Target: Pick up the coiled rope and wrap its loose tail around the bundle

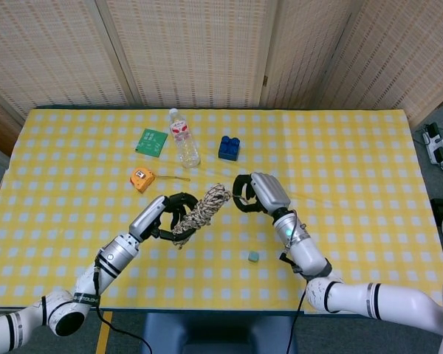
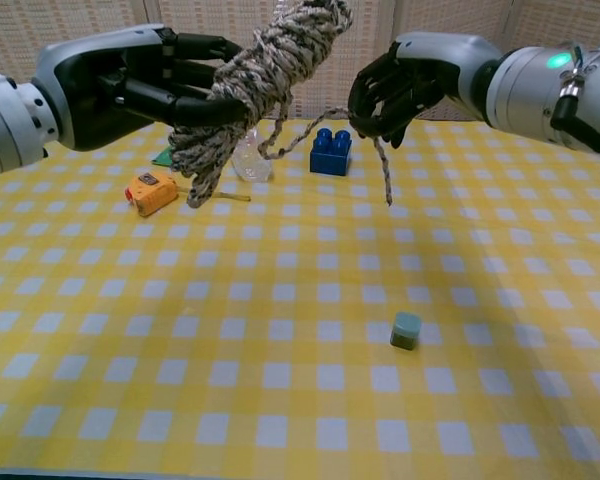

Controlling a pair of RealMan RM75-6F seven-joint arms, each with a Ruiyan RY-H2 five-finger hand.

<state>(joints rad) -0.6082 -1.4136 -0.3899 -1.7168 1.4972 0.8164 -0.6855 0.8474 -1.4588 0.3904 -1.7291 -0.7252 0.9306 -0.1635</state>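
Observation:
The coiled rope (image 1: 201,212) (image 2: 263,75), a speckled white and brown bundle, is lifted above the table. My left hand (image 1: 171,216) (image 2: 155,85) grips its lower half, with fingers wrapped around it. The loose tail (image 2: 378,165) runs a short way from the bundle's top to my right hand (image 1: 252,193) (image 2: 405,80), which pinches it with curled fingers; the tail's end dangles below that hand. The two hands are close together over the middle of the table.
On the yellow checked table (image 1: 354,162) lie a clear bottle (image 1: 183,140) (image 2: 248,160), a blue brick (image 1: 229,147) (image 2: 330,152), a green card (image 1: 152,141), an orange tape measure (image 1: 140,179) (image 2: 152,190) and a small grey-green cube (image 1: 254,256) (image 2: 406,330).

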